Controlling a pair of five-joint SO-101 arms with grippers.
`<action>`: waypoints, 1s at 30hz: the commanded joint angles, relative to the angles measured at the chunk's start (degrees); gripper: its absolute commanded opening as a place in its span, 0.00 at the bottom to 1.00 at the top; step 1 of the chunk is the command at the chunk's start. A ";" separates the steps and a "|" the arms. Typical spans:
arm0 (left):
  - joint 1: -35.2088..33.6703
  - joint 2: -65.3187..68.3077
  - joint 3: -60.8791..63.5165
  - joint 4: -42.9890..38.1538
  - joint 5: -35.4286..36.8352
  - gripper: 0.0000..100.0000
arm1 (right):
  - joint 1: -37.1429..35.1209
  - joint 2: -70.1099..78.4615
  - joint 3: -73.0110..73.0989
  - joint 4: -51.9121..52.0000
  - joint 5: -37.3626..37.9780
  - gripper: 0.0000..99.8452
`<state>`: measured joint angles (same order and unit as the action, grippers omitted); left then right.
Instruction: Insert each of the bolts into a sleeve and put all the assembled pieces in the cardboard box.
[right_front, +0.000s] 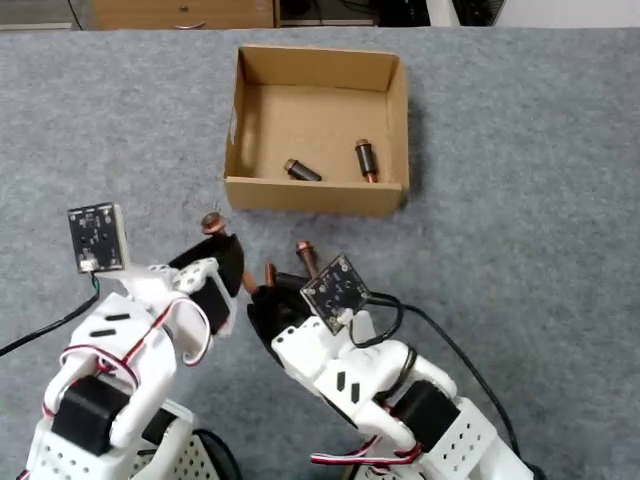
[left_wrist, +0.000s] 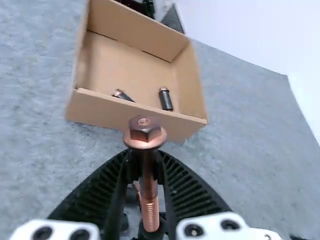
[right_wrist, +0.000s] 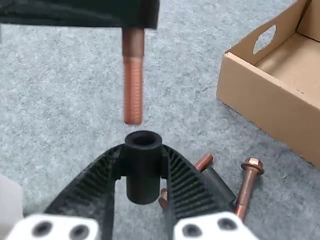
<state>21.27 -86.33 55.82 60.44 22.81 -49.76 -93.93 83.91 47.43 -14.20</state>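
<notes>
The bolt (right_wrist: 133, 75) hangs over the sleeve (right_wrist: 143, 172).
In the right wrist view, its head hides behind the clamping left gripper (left_wrist: 144, 159); the right gripper (right_wrist: 143, 162) pinches the sleeve.

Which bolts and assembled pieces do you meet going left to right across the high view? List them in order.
Bolt held in the left pincer → left assembled piece in the cardboard box → right assembled piece. The loose bolts overlap these, so are left out.

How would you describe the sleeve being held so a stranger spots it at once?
On the arms' side of the cardboard box, the right claw grips a short black sleeve upright. Unlike the two sleeves in the box, it is empty, with a copper bolt hanging just above its opening.
</notes>
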 joint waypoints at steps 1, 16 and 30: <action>1.41 -1.19 -0.79 0.09 0.35 0.02 | -0.66 -1.19 -0.31 0.44 -0.70 0.00; 1.58 -1.63 -1.85 4.57 0.44 0.02 | -2.86 -1.27 -1.45 3.96 -0.26 0.00; 1.23 -1.63 -3.87 4.92 0.44 0.02 | -4.18 -1.36 -4.88 4.66 -0.18 0.00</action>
<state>22.33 -87.30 55.38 65.71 22.90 -53.27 -93.93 82.86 51.82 -14.20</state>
